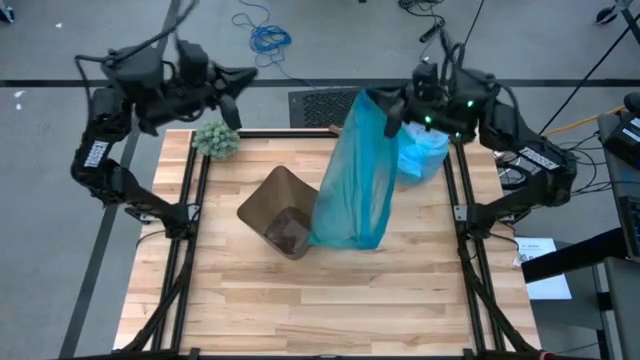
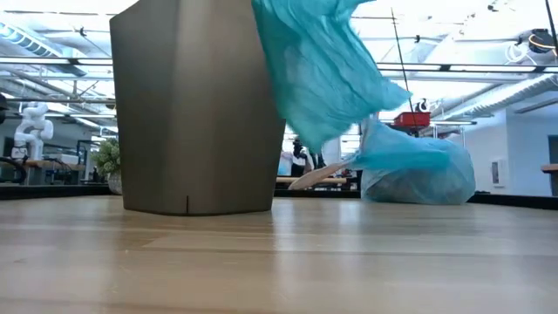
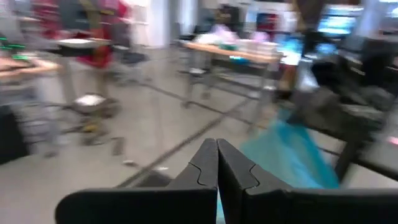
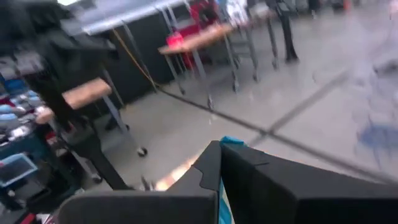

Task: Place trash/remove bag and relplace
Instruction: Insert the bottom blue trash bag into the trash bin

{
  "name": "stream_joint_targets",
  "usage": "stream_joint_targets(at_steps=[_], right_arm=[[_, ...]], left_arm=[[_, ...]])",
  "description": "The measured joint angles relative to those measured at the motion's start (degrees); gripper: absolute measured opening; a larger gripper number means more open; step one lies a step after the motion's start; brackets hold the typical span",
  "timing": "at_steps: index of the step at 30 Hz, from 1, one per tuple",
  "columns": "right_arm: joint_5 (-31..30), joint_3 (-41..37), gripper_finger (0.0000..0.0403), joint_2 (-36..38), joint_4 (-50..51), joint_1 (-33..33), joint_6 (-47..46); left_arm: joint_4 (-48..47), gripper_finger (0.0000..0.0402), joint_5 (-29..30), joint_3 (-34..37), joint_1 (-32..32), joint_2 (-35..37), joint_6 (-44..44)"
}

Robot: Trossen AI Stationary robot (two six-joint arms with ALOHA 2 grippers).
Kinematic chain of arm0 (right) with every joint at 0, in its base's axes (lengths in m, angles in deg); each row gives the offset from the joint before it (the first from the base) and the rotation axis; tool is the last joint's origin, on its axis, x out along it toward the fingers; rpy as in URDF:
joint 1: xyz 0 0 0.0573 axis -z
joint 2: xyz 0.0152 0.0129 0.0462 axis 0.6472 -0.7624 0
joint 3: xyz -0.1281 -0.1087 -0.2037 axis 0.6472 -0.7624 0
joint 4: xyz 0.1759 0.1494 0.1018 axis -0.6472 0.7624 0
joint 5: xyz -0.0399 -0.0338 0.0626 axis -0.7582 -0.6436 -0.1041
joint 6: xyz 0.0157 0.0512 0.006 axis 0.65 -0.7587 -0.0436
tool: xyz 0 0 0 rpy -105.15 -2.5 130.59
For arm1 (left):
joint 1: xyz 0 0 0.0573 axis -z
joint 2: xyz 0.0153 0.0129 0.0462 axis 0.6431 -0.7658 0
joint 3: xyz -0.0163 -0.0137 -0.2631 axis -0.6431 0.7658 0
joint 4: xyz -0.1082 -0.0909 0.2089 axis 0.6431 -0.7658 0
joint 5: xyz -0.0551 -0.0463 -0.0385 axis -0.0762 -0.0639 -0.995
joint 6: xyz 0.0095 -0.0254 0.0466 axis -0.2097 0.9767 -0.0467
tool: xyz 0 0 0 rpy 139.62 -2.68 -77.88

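A wooden table (image 1: 330,300) holds a brown bin (image 1: 278,215). The right gripper (image 1: 392,112), fingers pinched on the teal bag (image 1: 355,180), holds it raised beside the bin. The left gripper (image 1: 232,95) hangs closed, empty, near the table's back-left corner. The light-blue bag (image 1: 422,155) lies at the back right.

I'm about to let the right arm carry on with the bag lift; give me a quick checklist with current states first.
1. Right gripper shut on the teal bag top edge: ok.
2. Teal bag's bottom clear of the bin: ok, its lower end hangs beside the bin.
3. Bin steady: ok, it stands upright.
4. Trash inside the bin: none shows within.
5. Left gripper out of the way: ok, shut, above the table's far left corner near the plant.
6. Light blue bag clear: ok, at the table's right edge.
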Motion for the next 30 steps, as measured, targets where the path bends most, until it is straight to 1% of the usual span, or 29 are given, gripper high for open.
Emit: stream_joint_targets(at_steps=[3, 5, 7, 9, 11, 15, 19, 24, 30], right_arm=[[3.07, 4.52, 0.0, -3.41, -2.9, 0.99, 3.84], [4.84, 7.75, 0.0, -6.2, -3.48, 1.08, 6.06], [5.27, 11.09, 0.0, -9.1, -3.16, 1.08, 8.45], [5.6, 14.41, 0.0, -11.66, -3.19, 1.06, 10.83], [6.67, 17.56, 0.0, -13.85, -3.79, 1.08, 12.6], [6.92, 24.17, 0.0, -16.85, -4.19, 1.06, 15.83], [10.82, 28.88, 0.0, -18.31, -5.75, 1.07, 17.16], [12.75, 31.26, 0.0, -19.08, -6.59, 1.06, 17.26], [12.92, 31.28, 0.0, -19.65, -6.36, 0.8, 17.63]], left_arm=[[3.8, 0.0003, -6.31, 0.0, 0.07, -2.74, -0.01], [6.42, 0.0012, -9.82, 0.0, 0.07, -4.13, 0.3], [8.95, 0.0029, -12.72, 0.02, 0.09, -5.82, 2.59], [9.95, 0.0052, -14.21, 0.11, 0.09, -6.88, 5.03], [10.1, 0.008, -14.35, 0.08, 0.09, -7.31, 6.61], [9.34, 0.014, -14.33, 0.0, 1.14, -8.05, 8.72], [9.42, 0.0184, -12.82, 0.02, 2.81, -8.97, 9.22], [11.54, 0.0212, -12.17, 0.02, 4.4, -9.52, 10.56], [16.89, 0.0222, -12.05, 0.0, 6.21, -11.48, 10.51]])
